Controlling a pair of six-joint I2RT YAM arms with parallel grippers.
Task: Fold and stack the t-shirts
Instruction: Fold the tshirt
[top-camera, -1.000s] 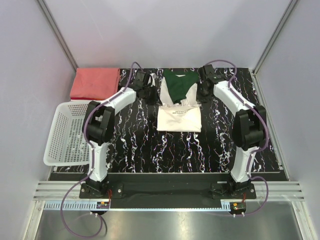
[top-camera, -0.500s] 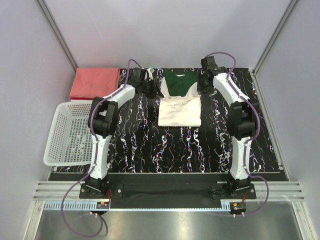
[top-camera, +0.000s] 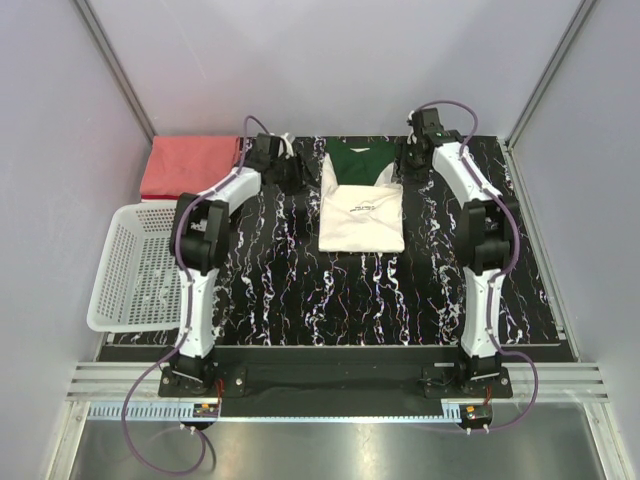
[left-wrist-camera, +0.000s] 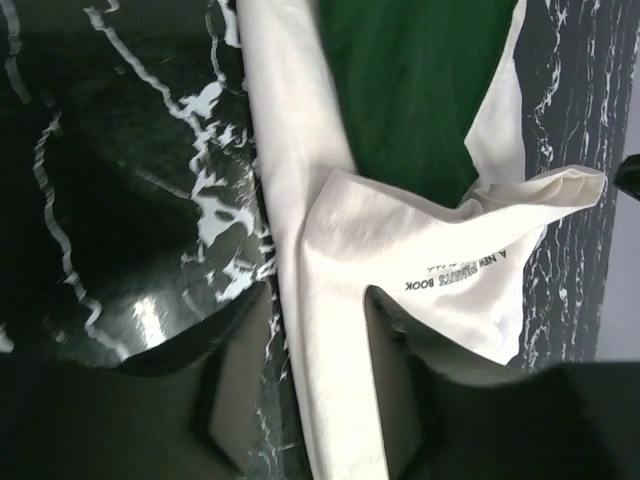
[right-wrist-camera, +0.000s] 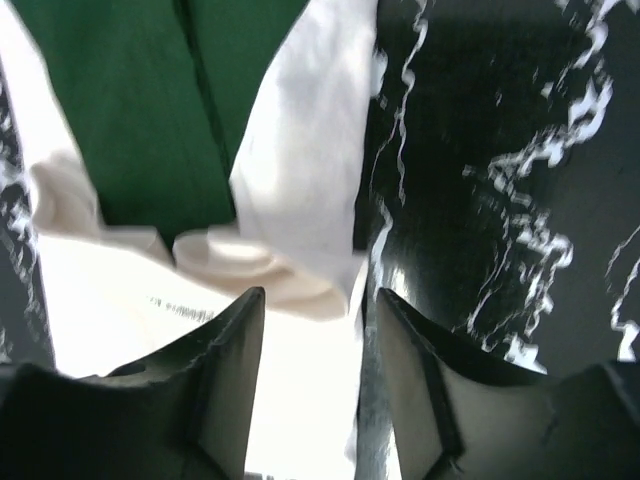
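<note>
Top external view gives us the layout: the cream-white shirt (top-camera: 362, 205) lies at the far middle of the table (top-camera: 300, 290). Its dark green part faces the back edge and its cream panel with the lettering lies nearer us. The salmon-red shirt (top-camera: 190, 166) sits folded at the far left corner, well apart from it, just beyond the basket (top-camera: 125, 265).

The left gripper (top-camera: 288, 178) hangs just beside the cream shirt's far left edge and the right gripper (top-camera: 412, 165) just beside its far right edge. Both wrist views show the fingers spread wide and clamping nothing. On the left, a strip of cream cloth runs between the fingers (left-wrist-camera: 235, 385). On the right, a bunched fold lies just ahead of the fingers (right-wrist-camera: 225, 380).

We judge the fold to be only partly done, and the stacking not begun.

The risks come from that loose cloth:
- If either arm pulls away low, a finger could catch the edge and drag the fold open.
- If the jaws close where they stand, the left one may pinch only one layer (we cannot tell how many lie there).
- The rumpled corner by the lettering would crease into the next fold.
</note>
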